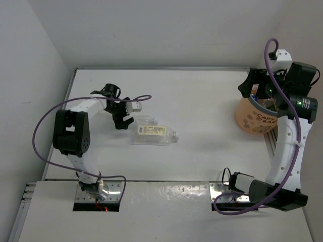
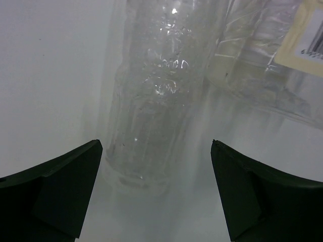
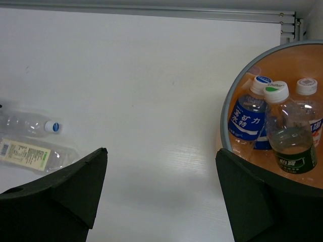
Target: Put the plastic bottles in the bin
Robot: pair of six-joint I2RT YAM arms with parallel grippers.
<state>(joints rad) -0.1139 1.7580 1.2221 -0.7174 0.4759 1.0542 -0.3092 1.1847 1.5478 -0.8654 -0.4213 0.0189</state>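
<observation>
Looking down from overhead, I have the left arm (image 1: 75,133) folded at the elbow and stretched rightward over the table (image 1: 202,151). Its left gripper (image 1: 120,120) is lowered at the left end of two plastic bottles lying on their sides at the middle-left of the table. On that wrist camera the fingers (image 2: 55,194) stand wide apart with nothing gripped. The nearly unlabelled clear bottle (image 2: 151,101) runs away from the lens along the gap between them, round base nearest; I cannot tell whether the fingers are down level with it. The cream-labelled bottle (image 1: 154,131) lies just beside it on the near side, long axis left to right, the right end angled slightly toward the arm bases; its cap is hard to make out. From the right wrist, the clear bottle's cap points right, toward the bin (image 1: 251,120) at the far right of the table. The right arm (image 1: 285,146) rises tall at the right edge, holding the right gripper (image 3: 161,151) high by the bin's left rim, fingers spread and empty. Inside I make out a blue-labelled bottle (image 3: 245,118), a dark-green-labelled bottle (image 3: 291,148) and a third bottle (image 3: 307,86) cut off by the frame; the rest of the bin is out of view.
</observation>
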